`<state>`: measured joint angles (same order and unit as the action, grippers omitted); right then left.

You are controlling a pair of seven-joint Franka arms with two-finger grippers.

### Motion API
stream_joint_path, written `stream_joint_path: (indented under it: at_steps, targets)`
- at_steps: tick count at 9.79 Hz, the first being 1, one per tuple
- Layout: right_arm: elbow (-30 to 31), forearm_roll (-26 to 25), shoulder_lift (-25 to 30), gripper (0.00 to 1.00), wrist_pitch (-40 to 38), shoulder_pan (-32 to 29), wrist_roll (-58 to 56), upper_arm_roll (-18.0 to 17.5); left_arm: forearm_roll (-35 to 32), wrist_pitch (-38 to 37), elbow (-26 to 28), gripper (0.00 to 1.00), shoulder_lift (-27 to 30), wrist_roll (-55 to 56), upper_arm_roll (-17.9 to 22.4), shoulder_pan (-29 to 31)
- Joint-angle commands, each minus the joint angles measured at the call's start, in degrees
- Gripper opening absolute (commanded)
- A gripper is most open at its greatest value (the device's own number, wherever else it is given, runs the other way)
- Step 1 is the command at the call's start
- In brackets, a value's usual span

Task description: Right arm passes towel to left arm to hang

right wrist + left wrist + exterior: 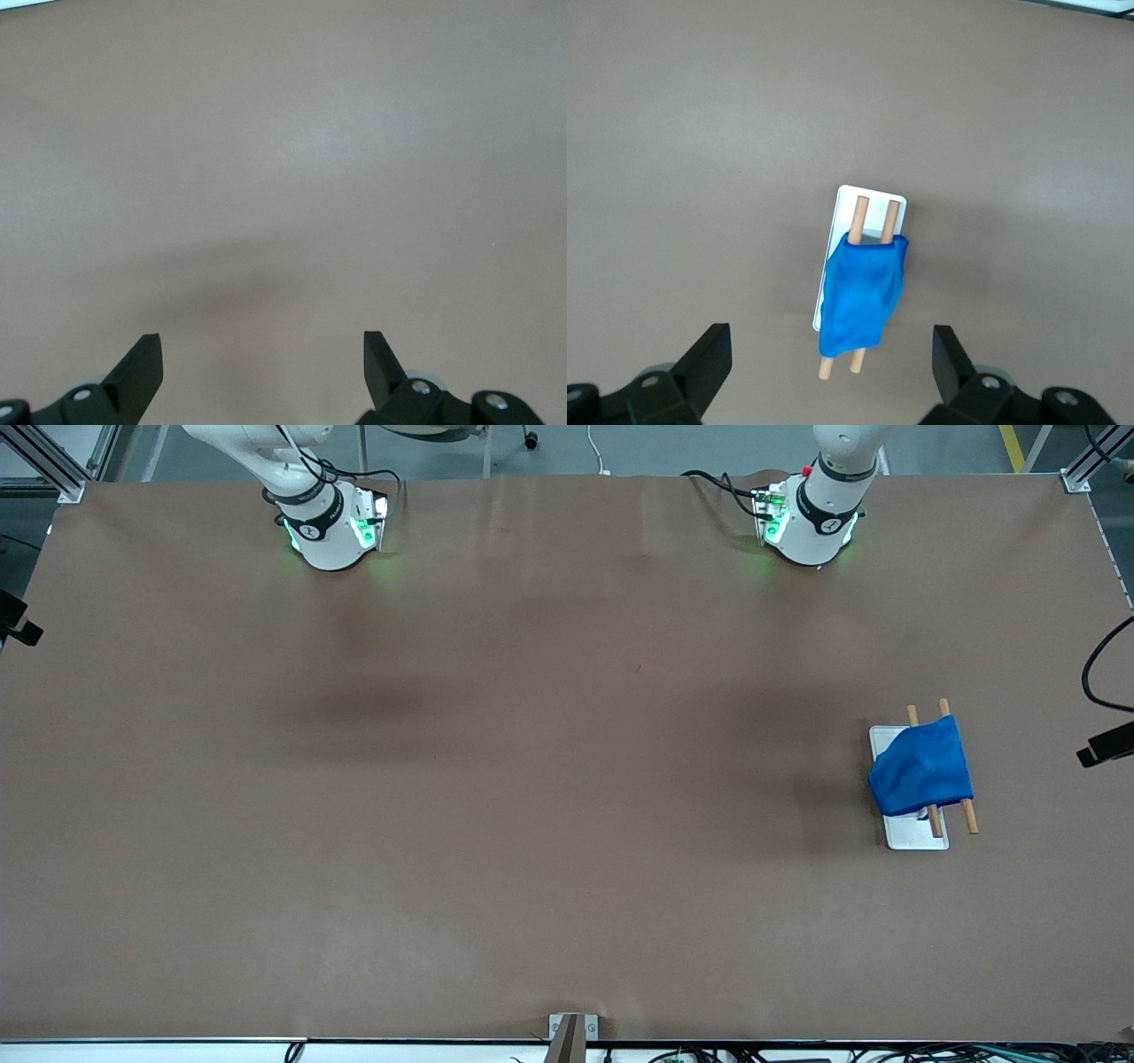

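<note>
The bright blue towel hangs draped over two wooden rails of a small rack on a white base, toward the left arm's end of the table. The left wrist view shows the towel on the rack from high above. My left gripper is open and empty, high over the table. My right gripper is open and empty over bare brown table. In the front view the two arm bases show, the left and the right; both grippers are at the edges of that view.
The brown table stretches wide between the bases. Black gripper fingers stick in at the table's two ends. A small bracket sits at the table edge nearest the front camera.
</note>
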<state>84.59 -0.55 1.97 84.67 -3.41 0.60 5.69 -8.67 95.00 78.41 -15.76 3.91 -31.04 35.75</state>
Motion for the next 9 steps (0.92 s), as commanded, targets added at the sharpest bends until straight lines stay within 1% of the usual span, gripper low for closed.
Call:
stream_joint_path:
  at_steps: [1, 2, 4, 5, 6, 7, 8, 9]
  targets:
    - [-0.1, -0.7, 0.1, 1.0, -0.3, -0.4, -0.3, -0.3, 0.5, -2.8, 2.1, 1.0, 2.1, 0.1, -2.0, 0.5]
    - [-0.1, -0.7, 0.1, 1.0, -0.3, -0.3, -0.3, -0.3, 0.7, -2.9, 2.1, 1.0, 3.4, -0.1, -3.2, 0.4]
    - [-0.1, -0.7, 0.1, 1.0, -0.3, -0.4, -0.3, -0.3, 2.2, -4.1, 2.6, 1.0, 5.8, -0.2, -3.1, -1.5]
    - [-0.1, -0.7, 0.1, 1.0, -0.3, -0.5, -0.3, -0.4, 3.1, -5.4, 3.0, 1.0, 7.2, -0.2, -0.9, -5.0]
    - [-0.1, -0.7, 0.1, 1.0, -0.3, -0.5, -0.3, -0.4, 4.6, -5.5, 4.5, 1.0, 9.2, -0.3, 5.0, -10.9]
    - [-0.1, -0.6, 0.1, 1.0, -0.3, -0.5, -0.3, -0.5, 7.8, -5.5, 6.7, 1.0, 11.7, -0.6, 12.5, -17.1]
    - [-0.1, -0.7, 0.1, 1.0, -0.3, -0.6, -0.3, -0.6, 9.0, -5.5, 8.6, 1.0, 13.5, -0.9, 17.8, -22.1]
    - [-0.1, -0.6, 0.1, 1.0, -0.3, -0.6, -0.3, -0.6, 9.2, -5.3, 10.8, 1.0, 15.3, -0.9, 20.3, -24.8]
